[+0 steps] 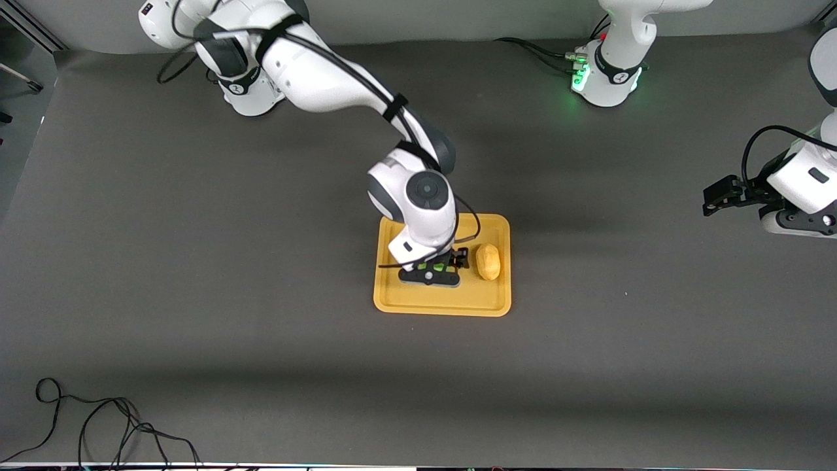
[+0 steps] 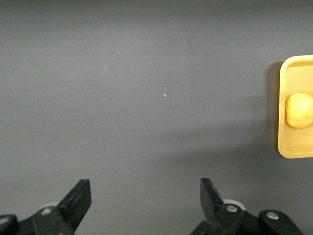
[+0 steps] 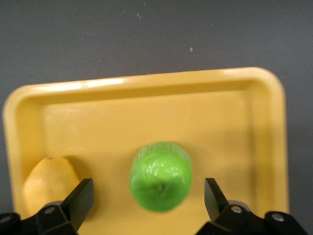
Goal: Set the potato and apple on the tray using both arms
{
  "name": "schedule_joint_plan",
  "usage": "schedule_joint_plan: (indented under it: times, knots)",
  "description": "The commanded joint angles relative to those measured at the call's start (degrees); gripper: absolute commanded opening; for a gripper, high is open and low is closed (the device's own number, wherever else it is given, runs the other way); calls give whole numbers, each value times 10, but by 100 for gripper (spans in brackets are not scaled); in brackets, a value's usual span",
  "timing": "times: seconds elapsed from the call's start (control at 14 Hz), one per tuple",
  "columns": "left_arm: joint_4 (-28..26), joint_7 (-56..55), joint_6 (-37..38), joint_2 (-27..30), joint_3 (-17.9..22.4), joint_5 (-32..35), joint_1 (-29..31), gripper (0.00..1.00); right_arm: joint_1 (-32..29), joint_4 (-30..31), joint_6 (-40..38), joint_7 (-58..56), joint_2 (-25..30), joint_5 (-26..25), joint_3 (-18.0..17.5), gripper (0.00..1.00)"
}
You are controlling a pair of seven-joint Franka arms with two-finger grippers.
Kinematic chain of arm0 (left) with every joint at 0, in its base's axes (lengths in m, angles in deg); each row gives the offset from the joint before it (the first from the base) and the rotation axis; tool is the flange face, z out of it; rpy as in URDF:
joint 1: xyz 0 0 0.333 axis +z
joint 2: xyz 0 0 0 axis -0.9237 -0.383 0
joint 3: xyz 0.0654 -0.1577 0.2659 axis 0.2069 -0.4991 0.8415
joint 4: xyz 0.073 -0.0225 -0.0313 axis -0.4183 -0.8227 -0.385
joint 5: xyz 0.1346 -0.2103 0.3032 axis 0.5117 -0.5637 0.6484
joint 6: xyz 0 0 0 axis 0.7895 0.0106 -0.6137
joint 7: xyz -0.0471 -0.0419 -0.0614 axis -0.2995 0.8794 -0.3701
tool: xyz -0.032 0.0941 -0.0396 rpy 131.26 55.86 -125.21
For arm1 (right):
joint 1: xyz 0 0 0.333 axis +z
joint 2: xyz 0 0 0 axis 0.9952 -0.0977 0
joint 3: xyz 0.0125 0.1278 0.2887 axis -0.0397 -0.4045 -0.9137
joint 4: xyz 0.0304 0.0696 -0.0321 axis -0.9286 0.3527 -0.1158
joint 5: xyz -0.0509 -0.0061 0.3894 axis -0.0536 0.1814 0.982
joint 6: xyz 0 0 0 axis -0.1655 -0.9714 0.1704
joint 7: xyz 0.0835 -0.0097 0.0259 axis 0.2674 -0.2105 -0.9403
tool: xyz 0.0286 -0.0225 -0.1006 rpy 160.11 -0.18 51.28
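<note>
The orange-yellow tray lies mid-table. The yellow-tan potato rests on it, toward the left arm's end. The green apple sits on the tray beside the potato, mostly hidden under my right gripper. In the right wrist view the right gripper is open, with the apple between its fingers and a gap on each side; the potato and tray show too. My left gripper is open and empty over bare table; the left arm waits. Its own view shows the tray and potato.
The dark grey table cover surrounds the tray. A loose black cable lies near the table's front edge at the right arm's end. The arm bases stand along the edge farthest from the front camera.
</note>
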Motion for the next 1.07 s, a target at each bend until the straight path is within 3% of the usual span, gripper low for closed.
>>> schedule_joint_plan:
  times: [0.0, 0.29, 0.5, 0.71, 1.0]
  knots:
    - [-1, 7, -7, 0, -1, 7, 0, 99, -6, 4, -106, 10, 93, -6, 4, 100]
    - [0, 30, -5, -2, -1, 6, 1, 100, -36, 13, -226, -14, 207, -11, 5, 100]
    - [4, 31, -5, -6, -1, 5, 1, 100, -77, 34, -331, -134, 278, -12, 17, 100]
    - [4, 24, -4, -7, -1, 4, -1, 100, -109, 138, -330, -238, 380, -11, 56, 100]
    - [43, 24, 8, -28, -1, 5, 1, 100, -242, 207, -326, -366, 451, -7, 46, 100]
